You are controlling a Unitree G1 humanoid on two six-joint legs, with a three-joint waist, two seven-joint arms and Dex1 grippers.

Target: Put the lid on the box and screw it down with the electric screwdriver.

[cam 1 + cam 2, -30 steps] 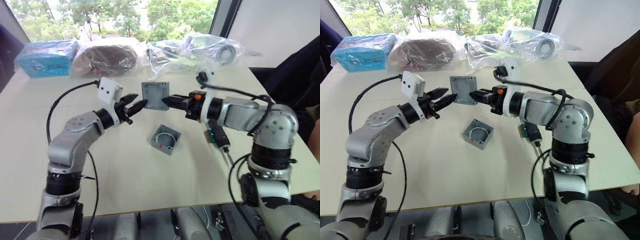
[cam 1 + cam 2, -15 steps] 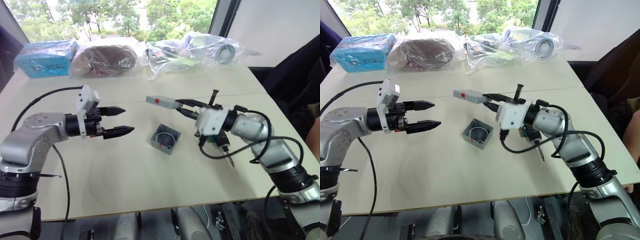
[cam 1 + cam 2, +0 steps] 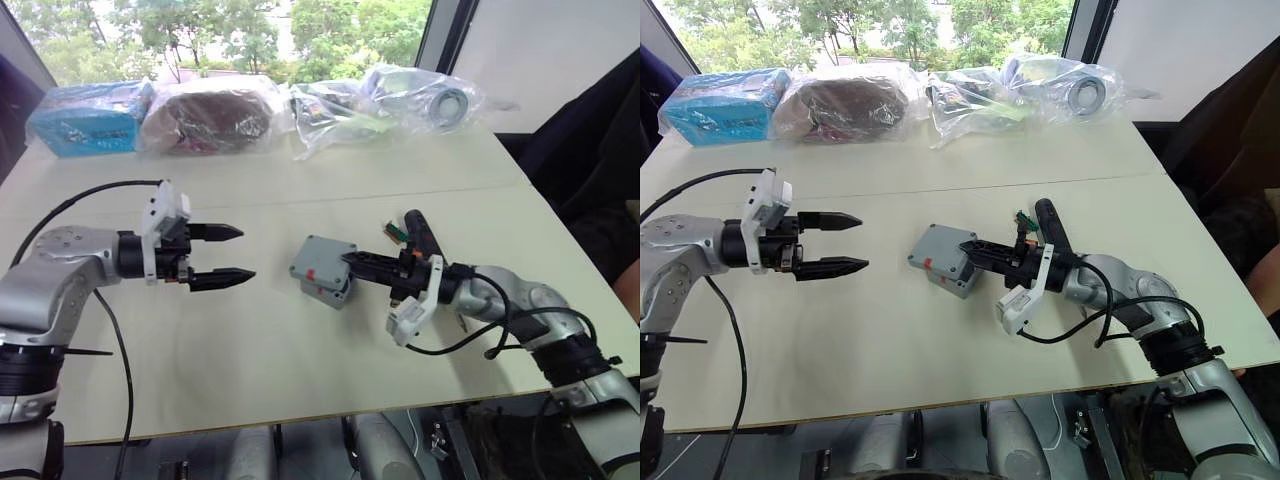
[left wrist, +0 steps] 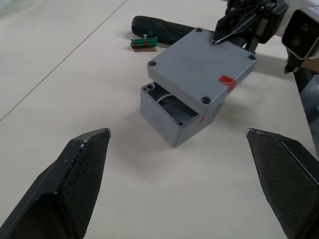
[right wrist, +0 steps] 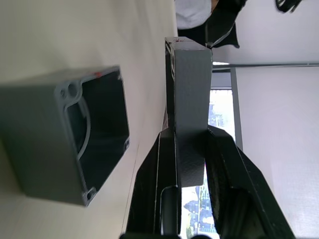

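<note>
Left wrist view, nearest first: my left gripper (image 3: pixel 232 252) hangs with its fingers spread wide and holding nothing, well apart from the work. Beyond it the box (image 4: pixel 172 117) sits on the table (image 3: pixel 250 340), open side up. My right gripper (image 3: pixel 350 262) pinches the lid (image 4: pixel 202 69) by one edge and holds it over the box, tilted and offset, so one corner of the opening remains exposed. I judge the lid not yet seated. Half a second ago the lid was held high and clear of the box; it has since come down onto it, so placement is nearly complete and alignment is what remains. The left arm has barely shifted. Farther back, the screwdriver (image 4: pixel 159 29) lies untouched on the table beside a small green piece (image 4: pixel 143 44).
</note>
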